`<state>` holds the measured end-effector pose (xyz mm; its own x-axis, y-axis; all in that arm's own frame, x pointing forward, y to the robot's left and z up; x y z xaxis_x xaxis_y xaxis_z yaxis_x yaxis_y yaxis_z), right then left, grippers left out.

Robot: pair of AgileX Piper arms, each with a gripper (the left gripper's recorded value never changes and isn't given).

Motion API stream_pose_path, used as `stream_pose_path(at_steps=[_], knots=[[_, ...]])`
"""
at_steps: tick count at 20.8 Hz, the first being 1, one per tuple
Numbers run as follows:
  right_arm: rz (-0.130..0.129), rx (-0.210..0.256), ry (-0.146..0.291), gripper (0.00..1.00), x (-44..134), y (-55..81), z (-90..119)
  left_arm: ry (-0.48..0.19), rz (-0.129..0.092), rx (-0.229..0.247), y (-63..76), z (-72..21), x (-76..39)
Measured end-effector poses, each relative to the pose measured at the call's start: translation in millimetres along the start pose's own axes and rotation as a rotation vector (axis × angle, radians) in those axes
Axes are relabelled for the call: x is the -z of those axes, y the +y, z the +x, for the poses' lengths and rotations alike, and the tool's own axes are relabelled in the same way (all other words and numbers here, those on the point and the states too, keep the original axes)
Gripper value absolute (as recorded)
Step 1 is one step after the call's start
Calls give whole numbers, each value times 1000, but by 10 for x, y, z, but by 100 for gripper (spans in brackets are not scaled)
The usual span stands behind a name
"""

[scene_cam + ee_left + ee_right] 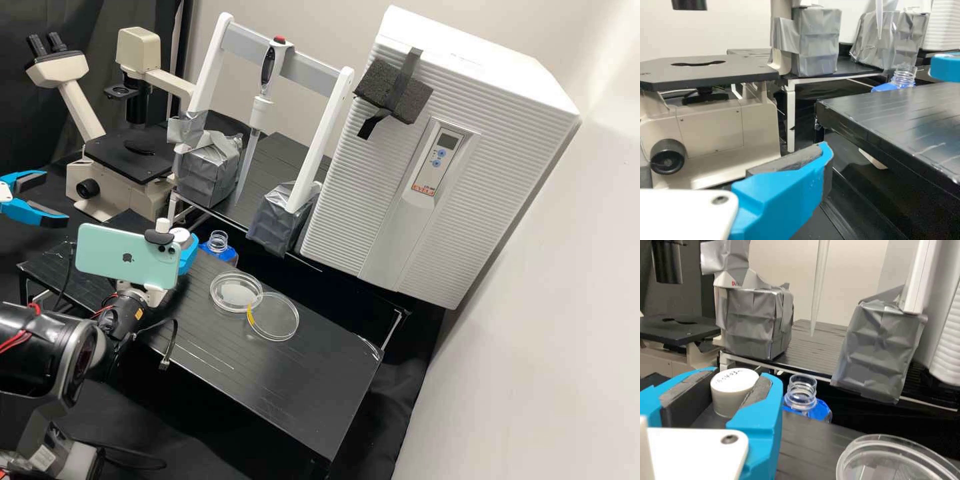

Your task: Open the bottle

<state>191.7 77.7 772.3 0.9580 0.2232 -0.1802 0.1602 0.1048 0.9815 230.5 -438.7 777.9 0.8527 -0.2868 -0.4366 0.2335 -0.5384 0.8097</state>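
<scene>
The clear bottle (218, 245) holding blue liquid stands uncapped at the back edge of the raised black platform (300, 373); its open threaded neck (802, 388) faces up. Just left of the bottle, my right gripper (180, 241) is shut on the white cap (733, 387), holding it level with the bottle's mouth. My left gripper (55, 197) hangs open and holds nothing at the far left, in front of the microscope (100, 153). From the left wrist, one of its blue fingers (790, 190) shows close up, with the bottle (902, 77) far off.
Two clear petri dishes (235, 292) (273, 317) lie on the platform to the right of the bottle. Behind it stands a pipette (257, 127) in a white frame with taped grey bases (280, 217). A large white machine (440, 153) fills the right.
</scene>
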Motion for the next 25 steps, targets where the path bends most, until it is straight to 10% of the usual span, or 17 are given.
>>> stream_pose_path(at_steps=[18,19,25], knots=[[26,14,-68,0,-187,-47,-225,-3,20,-24,76,47,31],[26,14,-68,100,-187,-47,-225,-8,21,-23,74,52,21],[27,23,-54,100,-164,-68,-222,17,40,-39,77,45,14]])
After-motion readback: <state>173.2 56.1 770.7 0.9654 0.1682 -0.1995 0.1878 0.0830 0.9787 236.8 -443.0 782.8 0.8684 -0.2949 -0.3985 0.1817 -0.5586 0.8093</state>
